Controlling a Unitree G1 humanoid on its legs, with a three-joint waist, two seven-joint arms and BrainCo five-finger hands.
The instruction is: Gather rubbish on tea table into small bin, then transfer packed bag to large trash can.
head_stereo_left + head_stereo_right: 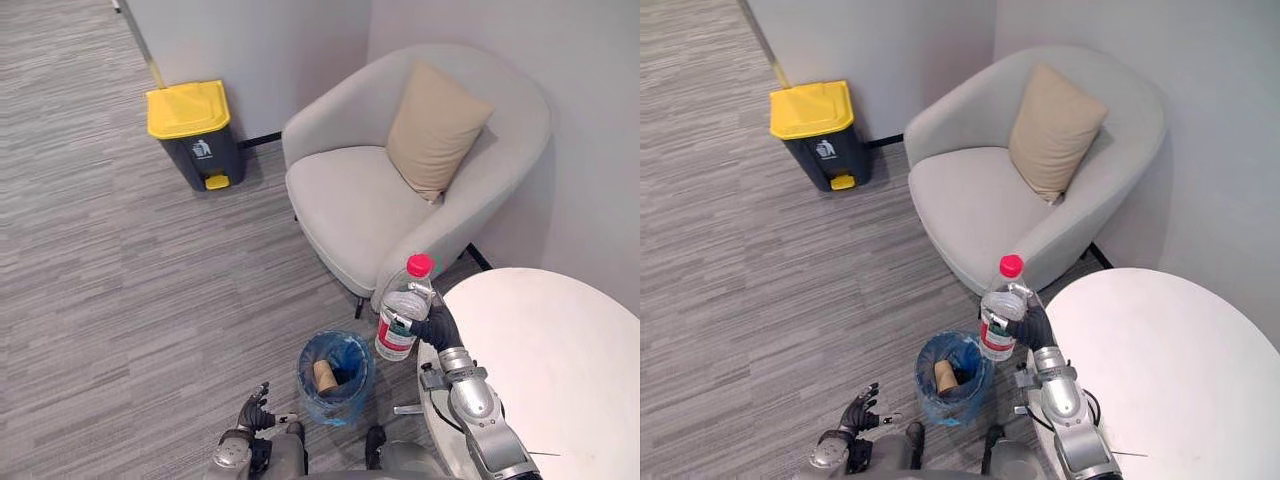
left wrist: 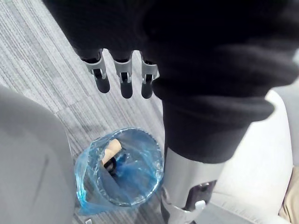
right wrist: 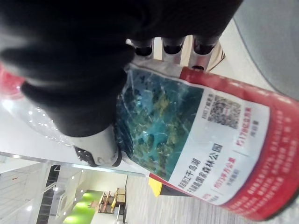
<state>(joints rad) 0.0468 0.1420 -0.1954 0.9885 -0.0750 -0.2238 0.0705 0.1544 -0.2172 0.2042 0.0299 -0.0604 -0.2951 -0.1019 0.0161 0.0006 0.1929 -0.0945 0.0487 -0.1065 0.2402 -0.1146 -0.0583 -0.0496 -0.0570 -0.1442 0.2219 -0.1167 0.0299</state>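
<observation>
Right wrist view shows my right hand (image 3: 70,70) wrapped round the bottle (image 3: 196,140), held beside the bin (image 1: 340,405), not above it. Releasing now, it may hit the rim and tip it. Left hand (image 1: 255,412) hangs relaxed.

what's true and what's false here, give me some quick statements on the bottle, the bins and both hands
1. The right robot hand holds the bottle. True.
2. The bottle is already in the small bin. False: it is held upright in the air, outside the bin.
3. The large trash can stands open. False: its yellow lid is shut.
4. A brown roll lies in the small bin. True.
5. The left robot hand grips something. False: it is open and holds nothing.
</observation>
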